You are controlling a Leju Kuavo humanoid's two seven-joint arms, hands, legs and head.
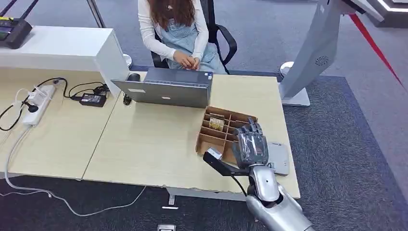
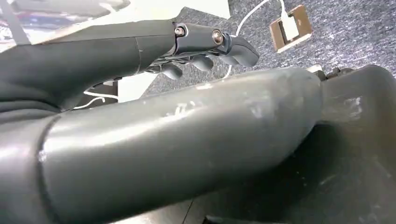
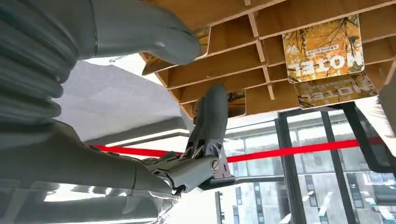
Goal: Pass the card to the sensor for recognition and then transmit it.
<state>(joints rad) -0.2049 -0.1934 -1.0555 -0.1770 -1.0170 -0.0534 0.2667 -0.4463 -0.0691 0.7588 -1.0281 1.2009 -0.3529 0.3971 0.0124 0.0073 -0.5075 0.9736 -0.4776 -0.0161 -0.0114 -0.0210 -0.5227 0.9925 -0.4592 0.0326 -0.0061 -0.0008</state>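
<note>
The wooden worktop [image 1: 154,144] carries, from big to small, a grey laptop [image 1: 166,89] at its far edge with a seated person [image 1: 175,29] behind it, a cardboard divider box [image 1: 222,132] split into slots, and a flat grey sensor pad [image 1: 278,158] lying just beside the box on the robot's right. The right hand [image 1: 250,144] hovers over the near right part of the box, touching nothing that I can make out; in the right wrist view its fingers [image 3: 210,121] are apart with nothing between them, so it reads as empty and spread. The left hand [image 2: 205,51] shows in the left wrist view with fingers open and nearly straight; whether it grips anything I cannot tell.

The hotel key cards [image 3: 324,46] stand on edge in a slot of the box, printed in yellow with the word HOTEL; the head view shows them as a yellowish patch [image 1: 217,124] in a middle compartment, a little to the left of the right hand's fingers.

A card like this is probably light, thin, stiff and smooth-faced, so it should slip easily under a loose pinch. The exposed top edge standing clear of the divider looks the best hold: thumb on one face, a finger on the other, then lift straight out so the neighbouring card stays behind.
</note>
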